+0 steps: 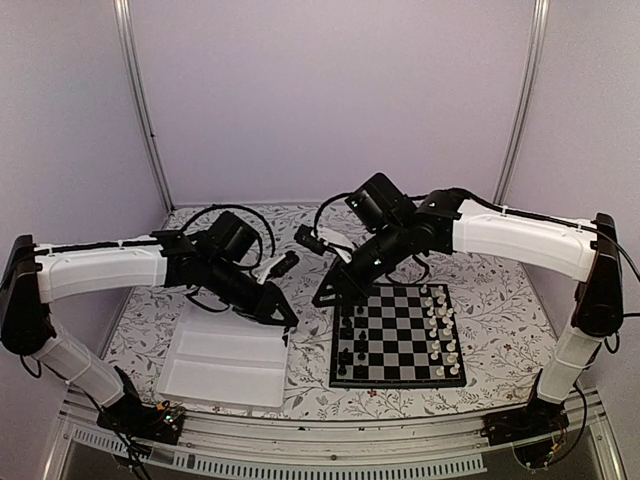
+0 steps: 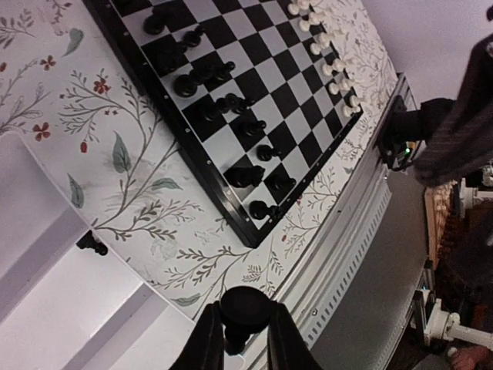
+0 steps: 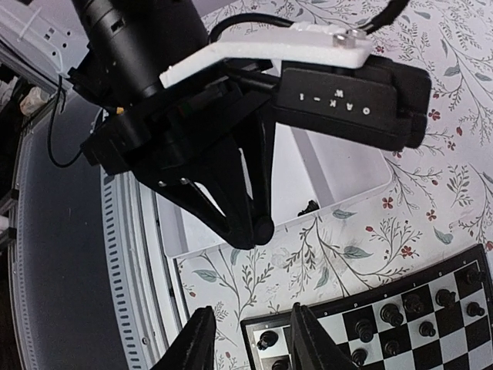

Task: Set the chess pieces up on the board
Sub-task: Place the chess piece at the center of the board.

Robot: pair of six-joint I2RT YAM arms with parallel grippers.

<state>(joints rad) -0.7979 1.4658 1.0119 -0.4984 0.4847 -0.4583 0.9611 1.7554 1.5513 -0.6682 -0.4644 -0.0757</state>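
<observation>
From where I stand, the board [image 1: 398,338] lies flat on the floral cloth [image 1: 480,290] in front of the right arm, with the white tray [image 1: 220,385] just beside it on the left. The black chess pieces [image 1: 345,345] stand mostly along the board's edge nearest the tray. The white pieces [image 1: 440,330] line the opposite edge in two rows. In the left wrist view the black rows look ragged, though I can't tell from here whether any piece has tipped over. The left gripper [image 2: 243,320] hangs over the corner of the tray closest to the board, its jaws pinched on one black piece [image 2: 245,304], whose rounded top shows between the two fingers. Another black piece [image 2: 92,244] lies by itself inside the tray, close to its wall. The right gripper [image 3: 253,317] hovers over the cloth just off the board's far corner on the tray side, its fingers [image 3: 196,343] spread apart with nothing between them. In the right wrist view the left arm fills the upper half. Its black camera housing [image 3: 354,100] carries white lettering, seen upside down, that reads "OAK-1" with a "W" beside it. No other writing is legible.
</observation>
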